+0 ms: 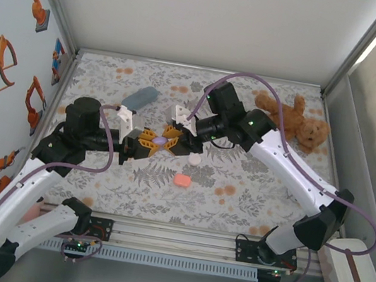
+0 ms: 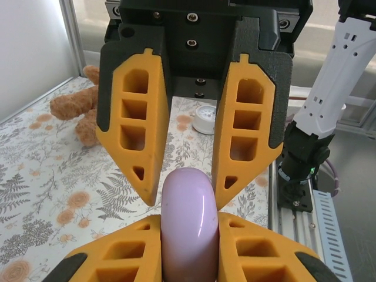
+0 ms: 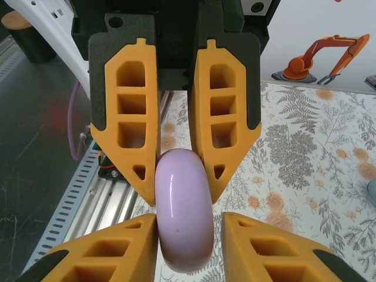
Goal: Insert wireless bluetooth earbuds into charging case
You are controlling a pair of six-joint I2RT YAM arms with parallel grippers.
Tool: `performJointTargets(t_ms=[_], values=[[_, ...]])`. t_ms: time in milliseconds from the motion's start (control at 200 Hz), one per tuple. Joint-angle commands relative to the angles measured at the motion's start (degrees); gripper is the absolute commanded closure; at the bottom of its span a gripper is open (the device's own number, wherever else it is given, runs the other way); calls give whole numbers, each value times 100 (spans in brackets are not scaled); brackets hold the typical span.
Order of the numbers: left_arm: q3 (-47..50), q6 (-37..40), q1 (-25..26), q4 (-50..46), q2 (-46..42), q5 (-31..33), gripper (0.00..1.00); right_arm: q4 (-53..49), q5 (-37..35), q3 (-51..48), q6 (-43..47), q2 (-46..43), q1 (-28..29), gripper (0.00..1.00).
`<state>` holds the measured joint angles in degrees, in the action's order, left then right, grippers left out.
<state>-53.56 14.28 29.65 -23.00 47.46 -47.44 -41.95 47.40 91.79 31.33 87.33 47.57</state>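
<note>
Fingers of the left claw (image 2: pixel 189 217) are clamped on a glossy, rounded lilac plastic charging case (image 2: pixel 189 197) at the middle of the floral-patterned table (image 1: pixel 251 194). The right claw (image 3: pixel 189 216) faces it from the right, straddling the case's other end closely; whether it grips, I cannot tell.

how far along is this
Done: nothing visible; the lilac case looks shut. In hand: left claw clamps it, and right claw flanks its other end. Left: open it and seat the buds.
</note>
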Motion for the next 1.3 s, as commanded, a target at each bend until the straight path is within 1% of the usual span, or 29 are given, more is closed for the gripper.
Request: performJointTargets(t_ms=[0,25,80,195,250,381,426,526,676,821,876,982,1032,1072,1162,1292], values=[[-187,136,41,19,-17,-60,85,-59,131,103,-4,-1,39,70],[-181,124,43,31,-34,-40,82,-45,128,76,-4,-13,41,70],[-152,78,42,106,-66,-3,73,8,129,14,-12,-78,37,70],[-16,-75,42,380,-187,99,60,385,131,-243,-194,-269,1,72],[97,-178,45,597,-283,168,56,691,145,-439,-374,-391,-46,73],[397,-410,41,1132,-560,340,55,1428,176,-912,-813,-693,-169,78],[486,-458,43,1267,-635,444,54,1527,105,-1018,-865,-738,-177,79],[586,-539,44,1267,-741,779,54,1390,-198,-1179,-822,-735,-229,79],[944,-1051,48,1226,-1017,1216,53,1343,-472,-1477,-888,-700,-376,78],[1314,-1296,49,1182,-1372,1633,53,848,-728,-1445,-707,-478,-372,77],[1325,-1322,44,1035,-1488,1913,52,585,-868,-1429,-627,-344,-370,74],[1321,-1374,45,756,-1690,2467,52,167,-1276,-1510,-455,-142,-242,73],[1355,-1393,48,703,-1790,2669,52,185,-1448,-1705,-370,-137,-124,72],[1390,-1402,46,709,-1840,2809,52,311,-1595,-1910,-341,-169,-19,69],[1439,-1423,34,696,-1928,3014,51,541,-1806,-2288,-301,-246,215,63],[1442,-1414,37,657,-1991,3225,51,332,-2275,-2570,-120,-399,431,58]])
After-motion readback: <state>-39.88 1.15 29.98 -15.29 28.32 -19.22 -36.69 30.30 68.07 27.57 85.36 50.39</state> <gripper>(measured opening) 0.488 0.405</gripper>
